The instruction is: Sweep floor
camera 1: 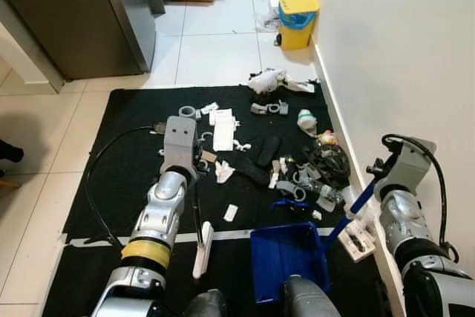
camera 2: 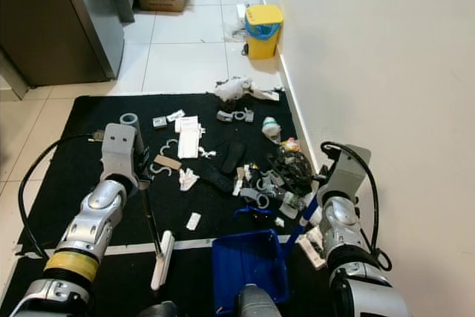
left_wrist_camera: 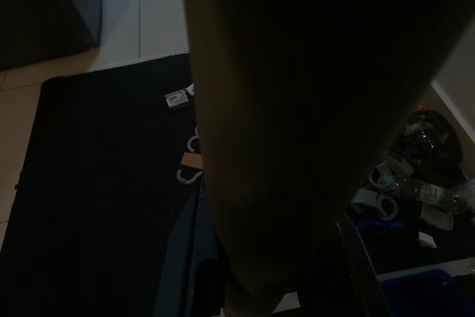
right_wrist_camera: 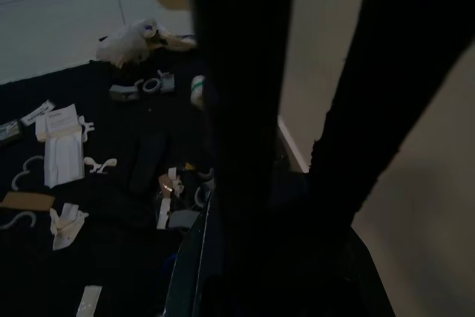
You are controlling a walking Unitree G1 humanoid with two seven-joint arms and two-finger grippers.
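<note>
Left eye view: left gripper (camera 1: pixel 194 183) clamped on the brush (camera 1: pixel 202 246), white head resting on the black mat (camera 1: pixel 111 176) short of the litter (camera 1: pixel 297 172), seemingly poised to draw debris inward; blue dustpan (camera 1: pixel 289 257) flat beside it, mouth toward the brush.
Right eye view: right gripper (camera 2: pixel 333 169) at the dustpan handle (camera 2: pixel 300 228) by the wall (presumably steadying it); finger state cannot be told.
Left wrist view: dark; litter faintly visible.
Right wrist view: scattered scraps on the mat; sweeping looks barely begun.

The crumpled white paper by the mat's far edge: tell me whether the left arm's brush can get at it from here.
Probably not: the crumpled white paper lies far ahead, while the left gripper holds the brush near the dustpan.
</note>
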